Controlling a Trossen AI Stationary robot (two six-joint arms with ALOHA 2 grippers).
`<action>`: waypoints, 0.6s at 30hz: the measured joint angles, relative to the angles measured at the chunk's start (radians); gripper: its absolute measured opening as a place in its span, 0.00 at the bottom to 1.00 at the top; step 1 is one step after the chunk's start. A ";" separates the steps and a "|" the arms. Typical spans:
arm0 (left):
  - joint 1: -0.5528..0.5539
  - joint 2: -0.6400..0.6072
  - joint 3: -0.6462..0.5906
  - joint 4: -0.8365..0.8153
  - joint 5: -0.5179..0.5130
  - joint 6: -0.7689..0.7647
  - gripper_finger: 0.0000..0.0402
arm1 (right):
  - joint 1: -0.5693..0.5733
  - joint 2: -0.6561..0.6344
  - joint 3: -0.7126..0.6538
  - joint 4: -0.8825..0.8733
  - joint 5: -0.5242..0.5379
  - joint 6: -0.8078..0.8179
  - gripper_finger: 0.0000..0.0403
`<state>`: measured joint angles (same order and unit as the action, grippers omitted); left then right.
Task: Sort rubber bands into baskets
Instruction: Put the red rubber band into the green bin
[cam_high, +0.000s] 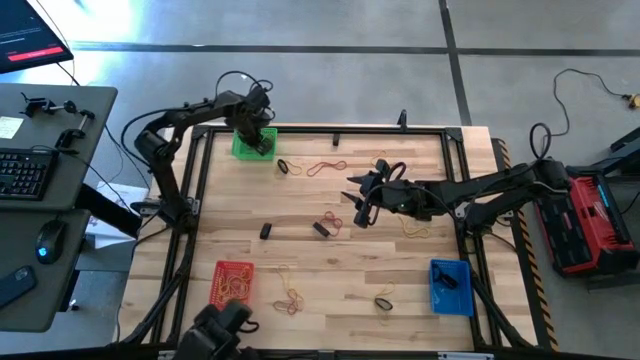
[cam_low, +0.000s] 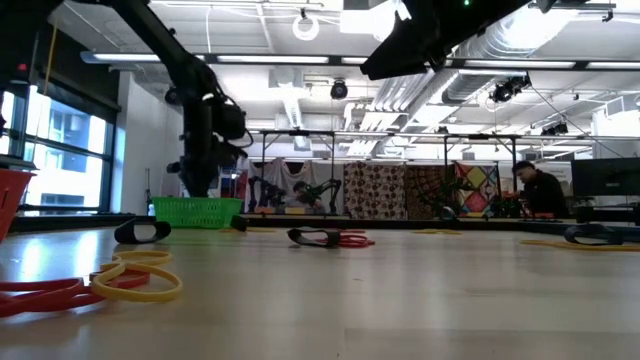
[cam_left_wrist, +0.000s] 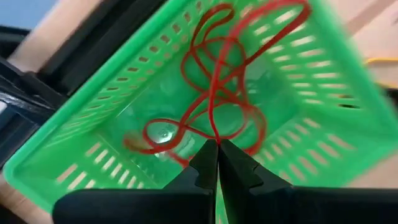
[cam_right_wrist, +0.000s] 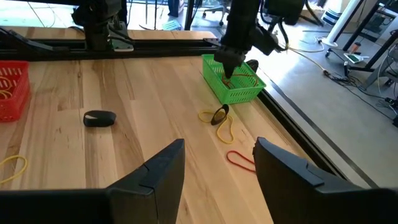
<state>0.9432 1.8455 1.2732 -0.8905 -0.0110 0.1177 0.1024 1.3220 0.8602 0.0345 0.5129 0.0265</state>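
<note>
Now left gripper (cam_left_wrist: 217, 155) jaws shut on red rubber band (cam_left_wrist: 217, 81) inside green basket (cam_left_wrist: 81, 149); right gripper (cam_right_wrist: 217, 165) jaws partly open

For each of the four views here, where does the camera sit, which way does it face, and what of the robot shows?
High view: overhead, straight down; both arms, green basket, red basket, blue basket.
Low view: tabletop height, looking level into the room; arms descend from above.
Left wrist view: looks down into the green basket at a red rubber band pinched by the shut left gripper.
Right wrist view: across the table; open right gripper.
Shared: all show the green basket.
</note>
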 joint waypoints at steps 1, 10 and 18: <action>0.000 0.008 0.000 -0.001 -0.014 0.000 0.00 | 0.000 0.000 -0.005 0.001 0.000 0.000 0.45; 0.005 0.017 0.000 0.000 -0.074 0.045 0.06 | -0.021 0.000 -0.042 0.007 -0.002 0.044 0.45; 0.002 0.016 0.000 -0.005 -0.133 0.042 0.20 | -0.024 0.000 -0.044 0.007 -0.006 0.045 0.45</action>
<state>0.9454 1.8610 1.2736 -0.8959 -0.1444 0.1596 0.0780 1.3224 0.8158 0.0419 0.5069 0.0711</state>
